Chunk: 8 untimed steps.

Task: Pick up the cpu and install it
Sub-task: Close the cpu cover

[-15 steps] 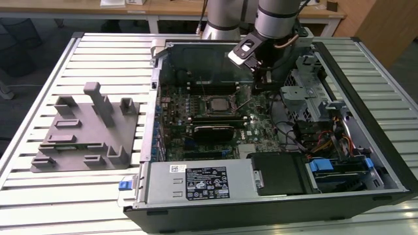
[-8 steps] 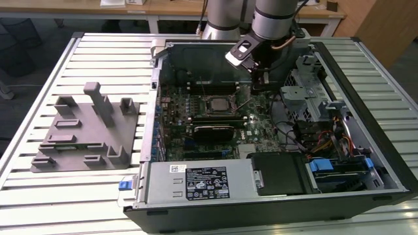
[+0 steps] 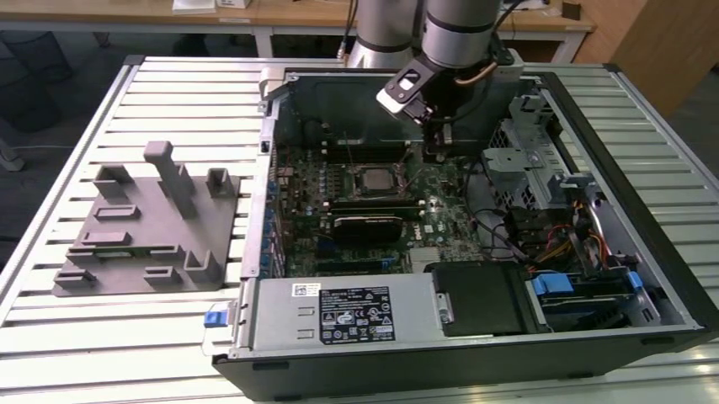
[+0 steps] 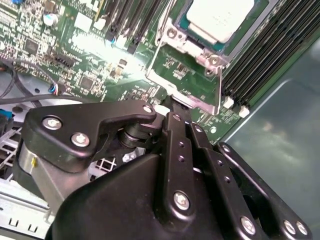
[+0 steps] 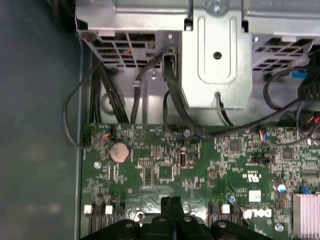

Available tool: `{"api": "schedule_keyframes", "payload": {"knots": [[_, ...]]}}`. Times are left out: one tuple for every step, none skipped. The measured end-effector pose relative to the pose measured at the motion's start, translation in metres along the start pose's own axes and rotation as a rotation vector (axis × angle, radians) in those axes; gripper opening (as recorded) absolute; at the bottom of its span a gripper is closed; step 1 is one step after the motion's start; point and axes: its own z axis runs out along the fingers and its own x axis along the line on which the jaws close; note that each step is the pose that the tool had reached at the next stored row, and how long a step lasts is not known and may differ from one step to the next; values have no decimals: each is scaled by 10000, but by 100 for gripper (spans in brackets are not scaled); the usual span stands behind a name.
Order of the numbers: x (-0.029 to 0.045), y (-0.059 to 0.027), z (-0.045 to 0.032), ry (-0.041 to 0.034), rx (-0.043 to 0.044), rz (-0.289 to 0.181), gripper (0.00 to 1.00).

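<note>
Closest to the camera in the exterior view sits the open computer case (image 3: pixel 337 370) on a slatted metal surface (image 3: pixel 67 337), with a grey plastic tray (image 3: pixel 146 223) of upright blocks lying beside it toward the exterior view's left. Inside the case lies the green motherboard (image 3: pixel 450 223), and near its middle the cpu (image 3: pixel 375 178) rests in its socket, a pale silver-grey square with the metal socket frame (image 4: pixel 187 75) around it in the second wrist view, where the cpu (image 4: pixel 220 17) looks seated flat and level. Just beyond and toward the exterior view's right of the socket, the hand (image 3: pixel 436 151) hangs low over the board, its two black fingers (image 5: pixel 171 205) pressed together with nothing between them, tips pointing down at the board in both wrist views. The chip appears already placed, so the risk now lies with the hand itself: being so near the board, any sideways drift could knock the raised socket frame, the memory slots (image 4: pixel 260 60) next to it, or the loose black cables (image 5: pixel 170 100) by the drive cage (image 5: pixel 215 50). A bump on the frame could shift the chip and bend the fine contacts beneath.
</note>
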Motion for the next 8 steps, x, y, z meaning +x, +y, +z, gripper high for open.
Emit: {"api": "schedule_keyframes", "payload": {"knots": [[0,-13,-2,0,0,0,11],[1,-28,-3,1,0,-1,11],[0,-45,-4,2,-1,0,11],[0,-65,-5,2,-1,-1,11],[0,-86,-6,2,-1,-1,11],[0,-101,-7,1,0,0,11],[0,-108,-7,0,-1,0,11],[0,-112,-7,1,0,-1,11]]}}
